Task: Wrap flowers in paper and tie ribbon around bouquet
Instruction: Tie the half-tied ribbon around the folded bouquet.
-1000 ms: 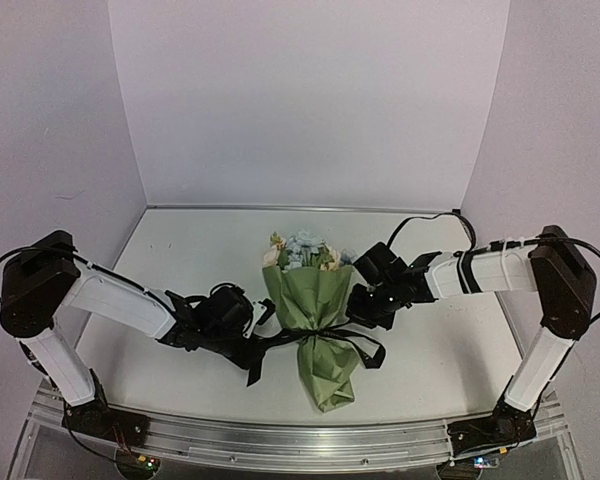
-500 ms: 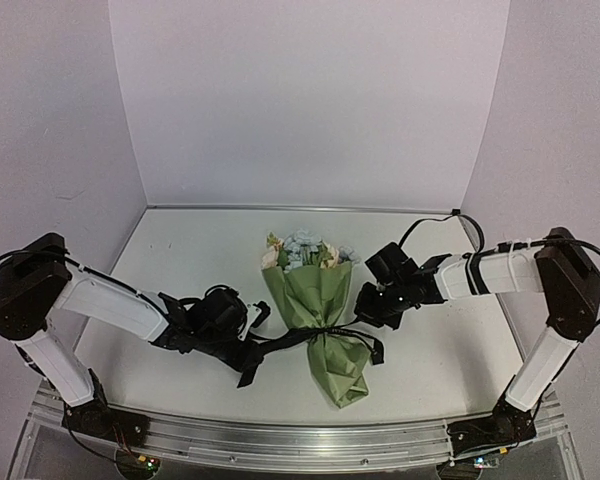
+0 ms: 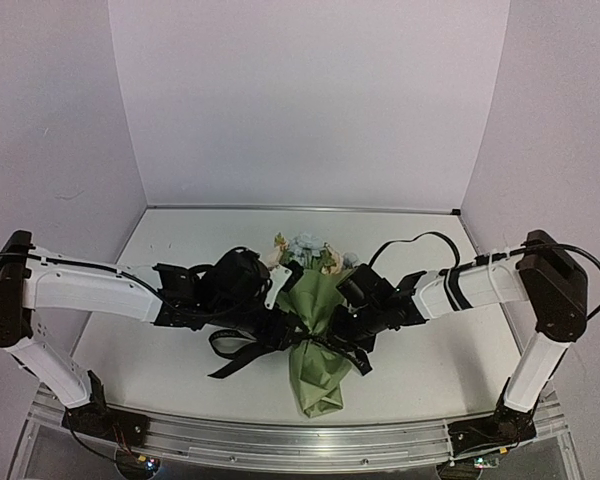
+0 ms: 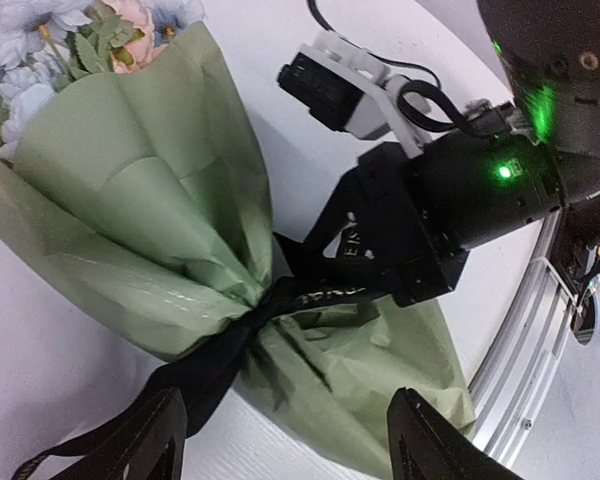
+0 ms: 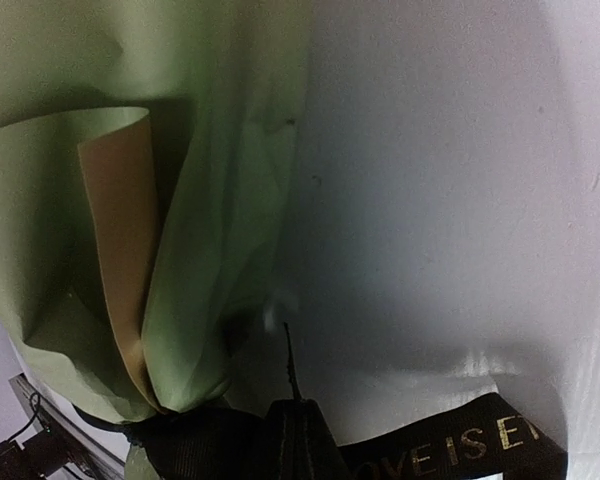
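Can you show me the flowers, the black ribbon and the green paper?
flowers [image 4: 20, 20]: left wrist view, on a pale blossom, top left.
ribbon [image 4: 205, 372]: left wrist view, on the tail below the knot.
paper [image 4: 150, 190]: left wrist view, on the wide upper cone.

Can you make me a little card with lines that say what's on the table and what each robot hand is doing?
table: white, with one bouquet on it
bouquet: lying down, blossoms toward the back wall
flowers: pale blue and cream, showing at the wide end
paper: olive green, gathered in at the waist
ribbon: black with lettering, cinched round the paper's waist
left gripper: open, over the bouquet's waist, holding nothing
right gripper: shut on the ribbon
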Robot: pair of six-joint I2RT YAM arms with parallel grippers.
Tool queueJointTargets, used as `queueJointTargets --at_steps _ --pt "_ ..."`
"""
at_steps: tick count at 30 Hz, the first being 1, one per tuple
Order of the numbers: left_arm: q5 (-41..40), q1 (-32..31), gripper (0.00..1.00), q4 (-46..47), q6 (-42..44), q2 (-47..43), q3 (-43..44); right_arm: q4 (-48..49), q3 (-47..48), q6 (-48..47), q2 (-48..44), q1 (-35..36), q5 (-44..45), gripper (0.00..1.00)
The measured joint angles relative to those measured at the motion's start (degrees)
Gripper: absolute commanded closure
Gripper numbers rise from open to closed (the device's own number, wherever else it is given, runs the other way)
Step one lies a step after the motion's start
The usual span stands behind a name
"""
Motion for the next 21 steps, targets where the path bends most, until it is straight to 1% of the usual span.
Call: queueJointTargets --at_steps 5,9,12,14,16,20,21 --pt "-0.27 -3.32 0.25 -3.37 0.72 4.05 0.69 1.53 0.00 1.75 0.22 0.34 -2.22 1.00" --pt "-2.61 -3.61 0.23 -5.94 0.73 6.93 0.84 2.28 0.00 2.36 0.22 0.32 -3.27 1.00" --pt "-4.58 -3.61 0.24 -6.83 0.77 8.80 2.47 2.47 0.00 2.56 0.22 0.34 -3.80 1.00" --pt "-5.42 -3.61 0.29 -6.76 0.81 9.52 3.40 2.49 0.00 2.64 0.22 0.32 -4.04 1.00" --pt "-5.55 -3.61 0.36 -6.73 0.97 9.86 3.87 2.48 0.00 2.68 0.22 0.32 -4.18 1.00" --pt "-5.00 -3.54 0.60 -6.72 1.28 10.16 3.99 2.48 0.00 2.66 0.22 0.32 -4.24 1.00" --pt "-4.94 -3.54 0.65 -6.72 1.06 10.18 3.99 2.48 0.00 2.66 0.22 0.32 -4.24 1.00"
